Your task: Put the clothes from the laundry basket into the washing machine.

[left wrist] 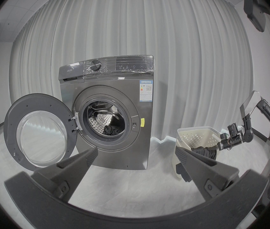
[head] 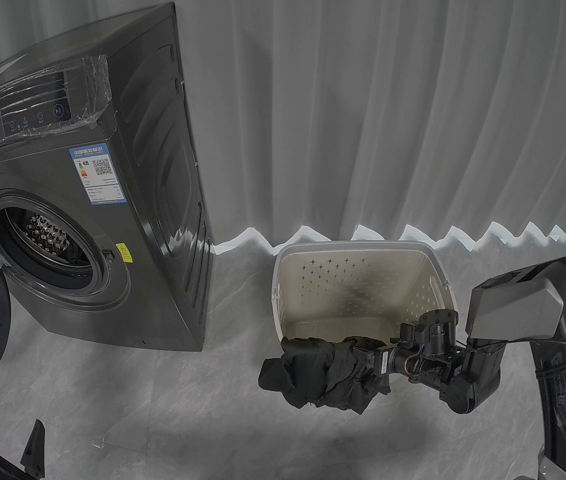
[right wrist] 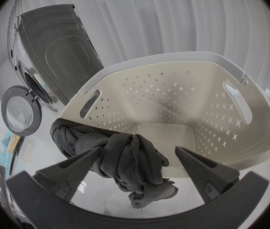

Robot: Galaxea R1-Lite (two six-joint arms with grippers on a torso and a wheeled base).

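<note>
While the right gripper (right wrist: 135, 149) sits at the near rim of the laundry basket (head: 363, 251), its fingers stand wide apart on either side of one dark garment (head: 323, 371). They are clamped on nothing, and one fingertip (right wrist: 92, 151) lies against the cloth.

- The garment lies bunched over the near rim, with its long axis along that rim.
- One end of the garment hangs outside the basket, at the corner toward the washing machine (head: 129, 168).
- There is one basket. It stands upright with its mouth facing up, and two handle slots (right wrist: 89, 104) are visible.
- There is one washing machine, standing well apart from the basket. Its round door (left wrist: 41, 131) is swung fully open.
- The drum (left wrist: 101, 112) holds dark clothing (left wrist: 111, 130). The number of pieces cannot be told.

The left gripper (left wrist: 135, 148) is low and well apart from the basket, facing the drum opening. Its fingers are spread and hold nothing.
</note>
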